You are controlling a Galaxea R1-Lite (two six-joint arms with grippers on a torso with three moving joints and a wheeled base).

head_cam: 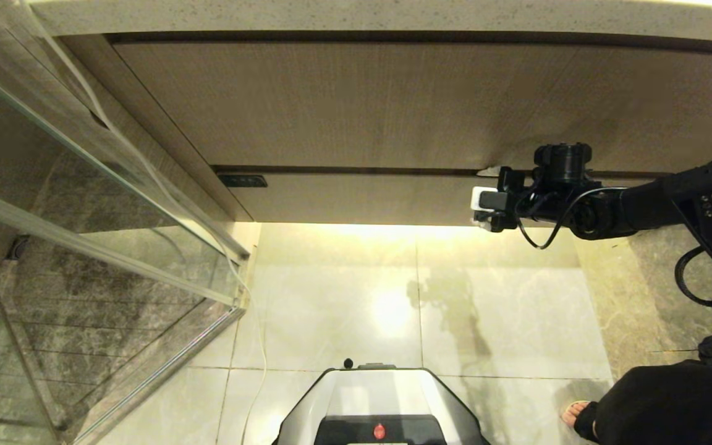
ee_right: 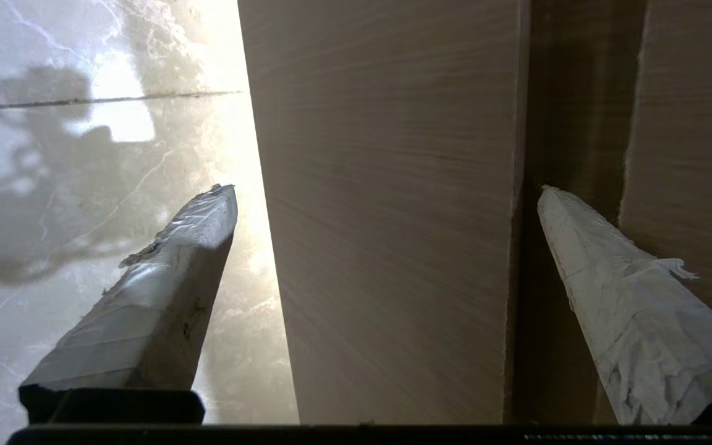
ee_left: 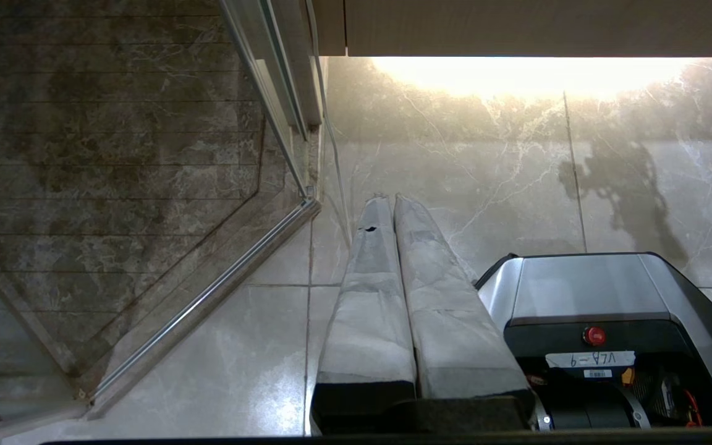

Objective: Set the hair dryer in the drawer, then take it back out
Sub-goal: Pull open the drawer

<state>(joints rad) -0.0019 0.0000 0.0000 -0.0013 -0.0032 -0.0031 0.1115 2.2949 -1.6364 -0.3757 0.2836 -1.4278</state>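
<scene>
Right gripper (head_cam: 484,201) at right of the head view is spreading its fingers wide around the closed drawer (head_cam: 362,198) front's lower panel. Hair dryer isn't showing anywhere. I'm guessing the fingers could slip off that handleless edge.

My right gripper (ee_right: 387,191) spread wide, both tape-wrapped fingers (ee_right: 158,290) in view, nothing between them but wood. Light-brown wood-grain panel (ee_right: 393,216) fills middle, long edge running between fingers. One finger lies over pale marble floor (ee_right: 53,216), where bright glow spills along panel edge and dark arm shadow (ee_right: 41,185) falls across tile seam. Other finger, tape frayed, tip at dark gap (ee_right: 569,123) between that panel and second wood-grain surface (ee_right: 696,123). Cannot tell whether either tip touches wood.
</scene>
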